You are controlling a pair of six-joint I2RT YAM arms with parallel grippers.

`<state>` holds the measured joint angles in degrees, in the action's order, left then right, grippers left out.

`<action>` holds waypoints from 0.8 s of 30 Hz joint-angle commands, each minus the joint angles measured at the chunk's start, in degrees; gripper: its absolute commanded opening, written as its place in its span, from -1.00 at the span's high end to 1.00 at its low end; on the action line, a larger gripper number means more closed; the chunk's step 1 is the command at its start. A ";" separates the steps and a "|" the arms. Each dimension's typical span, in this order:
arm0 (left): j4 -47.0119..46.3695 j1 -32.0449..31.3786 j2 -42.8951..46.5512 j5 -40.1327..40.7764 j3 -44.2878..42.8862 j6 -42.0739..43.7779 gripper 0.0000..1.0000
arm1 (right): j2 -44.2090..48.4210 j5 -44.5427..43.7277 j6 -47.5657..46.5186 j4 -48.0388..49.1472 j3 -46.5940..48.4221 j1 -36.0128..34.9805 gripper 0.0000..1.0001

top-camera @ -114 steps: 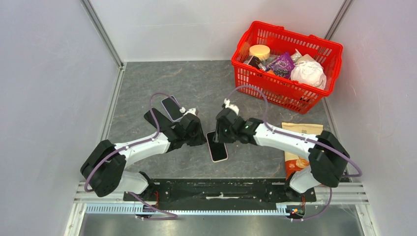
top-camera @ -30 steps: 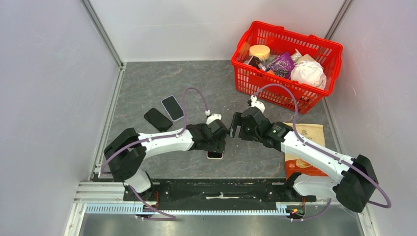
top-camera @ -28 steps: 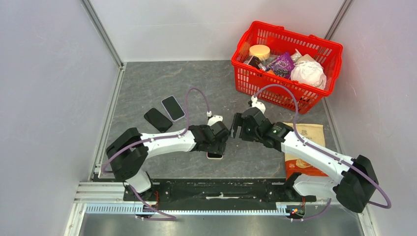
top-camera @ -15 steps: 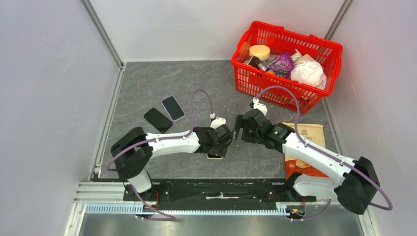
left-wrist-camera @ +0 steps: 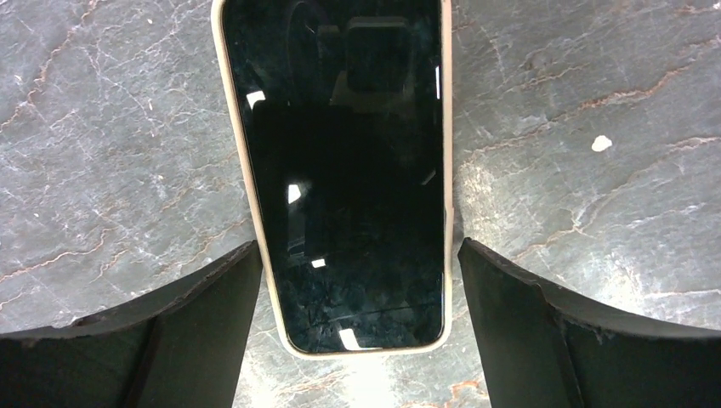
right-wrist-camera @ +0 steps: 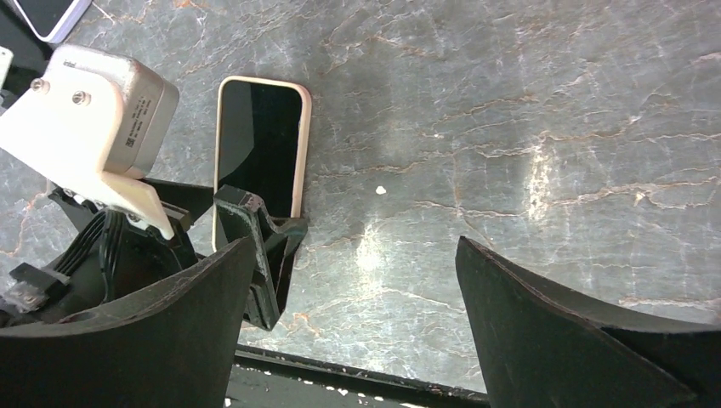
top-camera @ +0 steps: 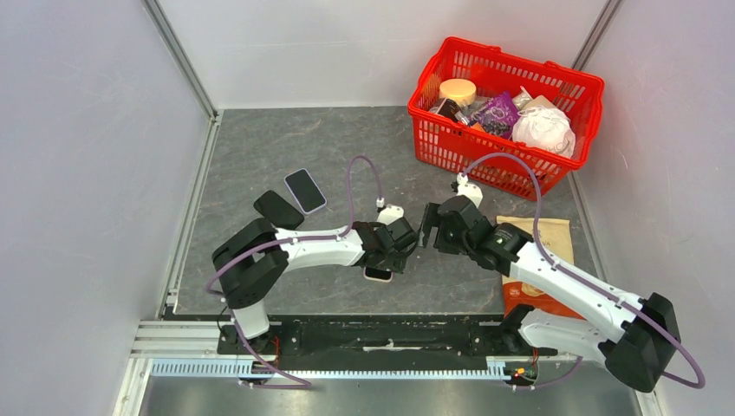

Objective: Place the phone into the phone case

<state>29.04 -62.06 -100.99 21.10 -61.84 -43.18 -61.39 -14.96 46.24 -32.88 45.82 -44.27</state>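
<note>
A dark-screened phone [left-wrist-camera: 344, 170] lies flat on the grey table, framed by a cream rim that looks like the phone case. From above only its near end [top-camera: 378, 275] shows, under my left gripper [top-camera: 394, 251]. That gripper [left-wrist-camera: 359, 246] is open; its two fingers straddle the phone's near end, one on each side, with a narrow gap to the rim. My right gripper [top-camera: 426, 227] hangs open just to the right with nothing in it. In the right wrist view the phone [right-wrist-camera: 259, 136] lies left of that gripper [right-wrist-camera: 355, 246].
Two more dark slabs lie at the left: a pale-rimmed one [top-camera: 305, 190] and a black one [top-camera: 278, 210]. A red basket [top-camera: 507, 165] full of groceries stands at the back right. A snack bag [top-camera: 530, 234] lies under the right arm. A black rail [top-camera: 381, 334] runs along the near edge.
My left gripper has slid right along the phone and its jaws have widened a lot. The right gripper has backed off to the right. The phone has turned, its near end shifting left.
</note>
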 commanded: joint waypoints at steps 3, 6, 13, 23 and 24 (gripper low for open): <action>1.14 -0.09 -2.95 4.11 -1.83 -3.04 -0.84 | 3.83 -1.36 0.43 1.30 0.89 -0.32 -0.91; 0.76 0.51 -3.42 4.21 -1.14 -3.15 -0.84 | 4.73 -1.89 0.53 0.61 1.02 -0.28 -0.91; -2.36 7.05 -2.50 3.21 -1.33 -2.56 -0.06 | 8.19 -4.88 1.19 -1.58 1.46 -0.29 -0.89; -5.42 24.08 -9.38 1.29 -14.89 -0.38 0.13 | 8.98 -4.87 1.05 -2.84 1.64 -0.21 -0.88; -5.32 25.55 -11.08 1.04 -17.33 -0.50 0.15 | 9.00 -4.80 1.07 -2.88 1.64 -0.28 -0.88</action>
<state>26.87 -40.93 -108.47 18.63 -70.89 -44.60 -52.88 -18.15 46.89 -35.33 45.78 -44.40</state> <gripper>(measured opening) 0.798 0.942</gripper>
